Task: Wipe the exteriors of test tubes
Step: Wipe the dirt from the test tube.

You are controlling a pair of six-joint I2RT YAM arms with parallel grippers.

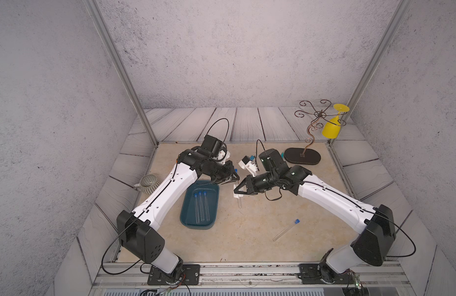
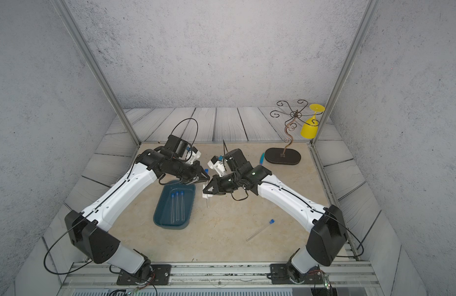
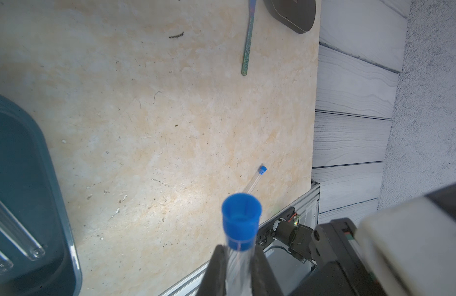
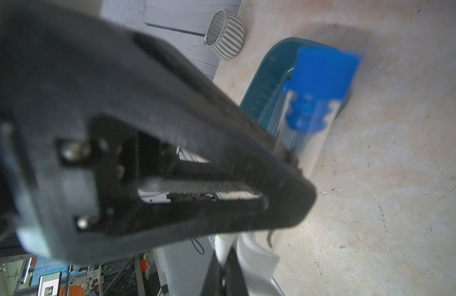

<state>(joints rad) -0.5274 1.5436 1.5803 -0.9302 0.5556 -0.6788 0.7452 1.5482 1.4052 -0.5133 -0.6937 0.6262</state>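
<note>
While our left pincer (image 3: pixel 239 266) pinches one test tube (image 1: pixel 239 203) just under its cap (image 3: pixel 241 220), mid-frame, our right pincer (image 1: pixel 235 191) clamps a white wipe (image 1: pixel 236 196) against it; we judge it light, slick, breakable.

Non-task items on the beige table (image 1: pixel 247 230), located from the grippers.
Teal tray (image 1: pixel 213 200) just below the left gripper (image 1: pixel 233 179), nearside; striped cup (image 1: pixel 150 183) well apart to its left, at the table's edge. Wire stand (image 1: pixel 302 156) behind and right of the right gripper (image 1: pixel 235 191); yellow goblet (image 1: pixel 330 128) hangs inverted on it; teal-blue utensil (image 2: pixel 262 158) just beside the stand's base.
</note>
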